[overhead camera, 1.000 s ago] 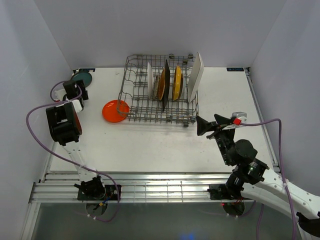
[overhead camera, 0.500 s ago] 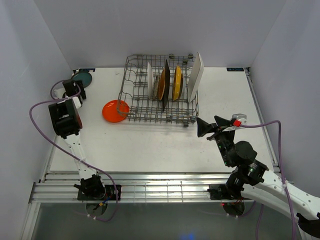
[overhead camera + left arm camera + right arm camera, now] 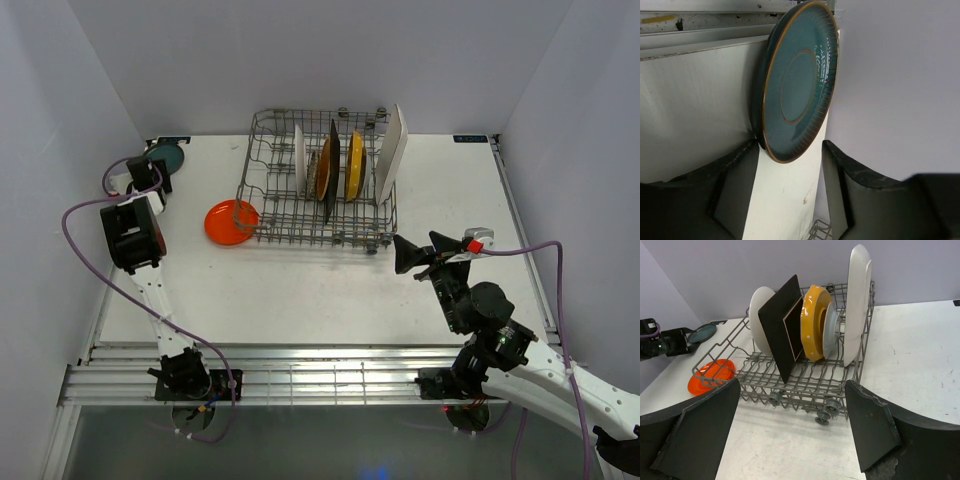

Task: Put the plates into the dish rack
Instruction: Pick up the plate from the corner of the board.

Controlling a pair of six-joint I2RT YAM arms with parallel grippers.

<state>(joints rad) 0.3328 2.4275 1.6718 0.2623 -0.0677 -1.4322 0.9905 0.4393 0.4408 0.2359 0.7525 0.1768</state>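
Note:
The grey wire dish rack (image 3: pixel 320 185) stands at the back centre of the table. Several plates stand upright in it: a white round (image 3: pixel 760 304), a dark square (image 3: pixel 784 327), a yellow one (image 3: pixel 815 320), a grey one (image 3: pixel 832 335) and a white rectangle (image 3: pixel 857 305). An orange plate (image 3: pixel 229 222) lies flat by the rack's left end. A teal plate (image 3: pixel 800 80) lies in the far left corner. My left gripper (image 3: pixel 790 160) is open, and the teal plate's near rim reaches just between its fingertips. My right gripper (image 3: pixel 790 425) is open and empty, facing the rack's near right corner.
The white walls meet close behind the teal plate (image 3: pixel 165 156), and the table's left edge runs beside it. A purple cable (image 3: pixel 80 215) loops off the left arm. Bare table (image 3: pixel 300 290) lies between the rack and the arm bases.
My left arm has pushed further toward the far left corner and the teal plate, and its jaws have narrowed a little. The right arm has not moved.

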